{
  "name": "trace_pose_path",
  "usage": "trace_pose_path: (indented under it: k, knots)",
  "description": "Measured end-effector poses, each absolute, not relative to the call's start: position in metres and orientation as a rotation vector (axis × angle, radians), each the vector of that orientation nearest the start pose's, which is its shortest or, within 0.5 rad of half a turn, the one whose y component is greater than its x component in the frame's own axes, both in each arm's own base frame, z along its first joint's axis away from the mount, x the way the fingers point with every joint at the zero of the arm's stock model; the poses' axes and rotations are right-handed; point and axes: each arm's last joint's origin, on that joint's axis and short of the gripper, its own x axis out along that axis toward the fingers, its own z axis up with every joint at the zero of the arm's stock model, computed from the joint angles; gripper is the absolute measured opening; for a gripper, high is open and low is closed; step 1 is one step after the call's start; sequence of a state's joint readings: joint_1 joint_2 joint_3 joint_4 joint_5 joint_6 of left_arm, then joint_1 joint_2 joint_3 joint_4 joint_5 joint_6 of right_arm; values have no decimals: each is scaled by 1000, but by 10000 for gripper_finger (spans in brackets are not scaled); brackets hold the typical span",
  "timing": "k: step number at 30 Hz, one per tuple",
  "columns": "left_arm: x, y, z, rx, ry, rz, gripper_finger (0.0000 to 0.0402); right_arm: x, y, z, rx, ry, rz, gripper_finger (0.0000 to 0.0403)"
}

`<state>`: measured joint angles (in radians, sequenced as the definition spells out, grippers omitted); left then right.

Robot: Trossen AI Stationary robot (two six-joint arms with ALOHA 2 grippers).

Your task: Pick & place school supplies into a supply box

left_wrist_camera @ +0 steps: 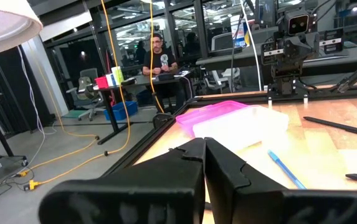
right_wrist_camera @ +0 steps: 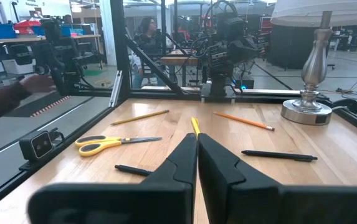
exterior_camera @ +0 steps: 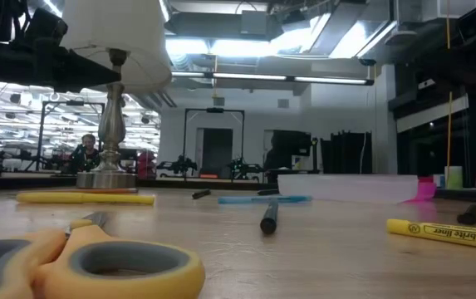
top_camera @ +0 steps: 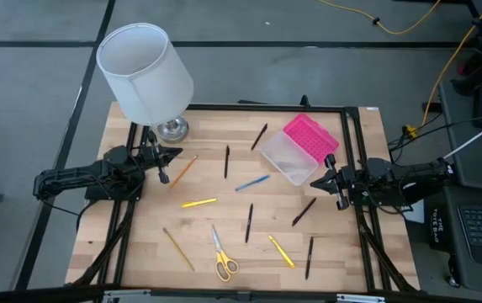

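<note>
The supply box stands open near the table's far right: clear base (top_camera: 285,158), pink lid (top_camera: 312,137); it also shows in the left wrist view (left_wrist_camera: 240,121). Pens and pencils lie flat and scattered: an orange pencil (top_camera: 183,171), a blue pen (top_camera: 251,183), two yellow highlighters (top_camera: 199,203), a tan pencil (top_camera: 178,249) and several black pens (top_camera: 249,222). The yellow-handled scissors (top_camera: 222,257) lie near the near edge. My left gripper (top_camera: 163,165) is shut, by the lamp base. My right gripper (top_camera: 328,180) is shut, just on the near side of the box. Neither holds anything.
A table lamp with a white shade (top_camera: 144,71) and silver base (top_camera: 172,129) stands at the far left corner. A black frame (top_camera: 352,135) rims the table. A sleeve and hand (right_wrist_camera: 7,99) show beyond the near edge. People sit in the room behind.
</note>
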<state>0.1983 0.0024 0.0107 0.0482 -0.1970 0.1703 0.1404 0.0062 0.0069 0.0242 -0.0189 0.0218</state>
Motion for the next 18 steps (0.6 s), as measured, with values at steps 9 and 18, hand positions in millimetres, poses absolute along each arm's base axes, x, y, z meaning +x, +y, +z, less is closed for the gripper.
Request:
trace_pose_path:
  k: [9, 18]
  knots:
    - [94, 24, 172, 115, -34, 386, 4, 97, 14, 168, 20, -30, 159, 20]
    - [95, 22, 172, -33, -61, 288, 4, 97, 14, 169, 33, -39, 159, 20]
